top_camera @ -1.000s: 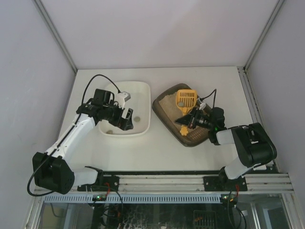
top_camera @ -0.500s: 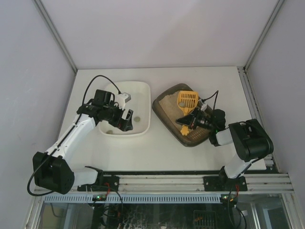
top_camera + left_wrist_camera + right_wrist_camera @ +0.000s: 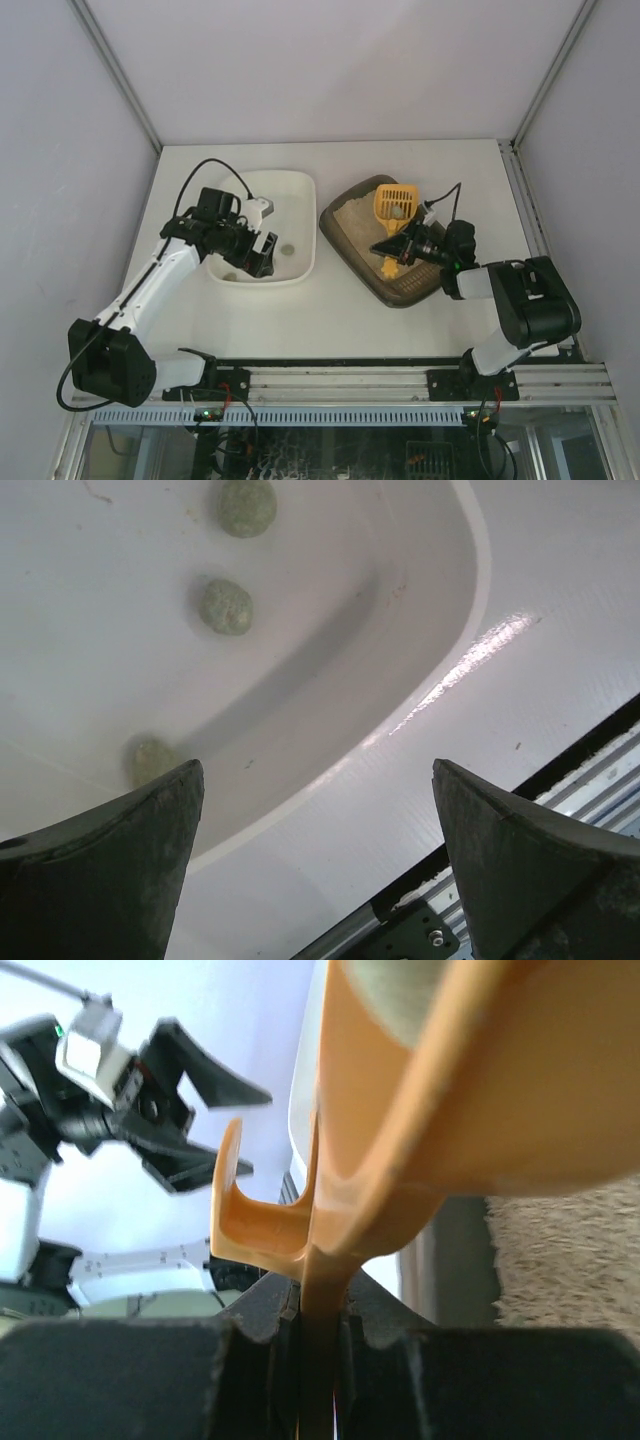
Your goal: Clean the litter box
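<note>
The litter box [image 3: 346, 214], a dark tray of beige litter [image 3: 570, 1250], lies right of centre. A yellow slotted scoop [image 3: 394, 202] is raised over it with a pale lump in its bowl. My right gripper [image 3: 393, 250] is shut on the scoop's handle [image 3: 330, 1260], and its jaws [image 3: 318, 1310] pinch the handle edge-on. My left gripper [image 3: 266, 252] hangs open over the near edge of the white tub [image 3: 300, 182]. In the left wrist view its fingers [image 3: 110, 880] stand wide apart with nothing between them.
Three greenish clumps [image 3: 226, 606] lie on the tub's floor [image 3: 330, 600]. The metal rail [image 3: 350, 385] runs along the near table edge. White walls close in the back and both sides. The left arm [image 3: 150, 1110] shows in the right wrist view.
The right gripper has hardly moved and still holds the scoop over the litter box. The left arm has hardly moved and stays open.
</note>
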`<state>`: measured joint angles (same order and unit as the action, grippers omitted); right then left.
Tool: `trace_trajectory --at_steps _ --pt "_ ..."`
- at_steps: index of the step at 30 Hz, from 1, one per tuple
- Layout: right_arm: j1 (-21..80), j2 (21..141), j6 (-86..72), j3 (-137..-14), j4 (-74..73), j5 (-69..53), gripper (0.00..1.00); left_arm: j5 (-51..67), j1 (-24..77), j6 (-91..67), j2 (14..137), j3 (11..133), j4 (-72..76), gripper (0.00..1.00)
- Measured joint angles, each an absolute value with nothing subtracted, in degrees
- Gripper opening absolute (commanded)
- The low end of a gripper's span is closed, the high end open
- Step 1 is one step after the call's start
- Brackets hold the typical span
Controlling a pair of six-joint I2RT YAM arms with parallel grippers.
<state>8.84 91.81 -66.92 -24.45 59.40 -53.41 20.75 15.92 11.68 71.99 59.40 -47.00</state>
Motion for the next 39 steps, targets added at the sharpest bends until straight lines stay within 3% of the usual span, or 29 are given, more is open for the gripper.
trace_trajectory --at_steps 9,13,17,23,32,39 --pt "13.13 85.73 -60.51 -28.34 48.05 -56.10 0.00 11.14 11.42 12.67 70.00 64.51 -48.58 1.00" --pt "15.27 84.14 -50.30 -35.73 28.21 -52.42 0.00 11.16 4.82 11.60 68.73 65.95 -48.29 1.00" --pt "22.87 83.81 -37.65 -49.21 5.28 -41.71 0.00 12.34 -3.14 9.76 68.53 69.14 -48.51 1.00" --pt "38.83 91.44 -24.45 -72.93 -23.46 -15.35 0.00 12.62 -9.89 7.60 68.20 74.46 -48.62 1.00" --pt "56.07 113.23 -16.60 -97.21 -48.66 16.08 0.00 12.38 -10.26 7.01 64.99 74.11 -49.52 1.00" --pt "60.51 119.35 -12.99 -103.90 -56.88 28.99 0.00 12.47 -10.26 7.07 64.07 71.66 -50.11 0.99"
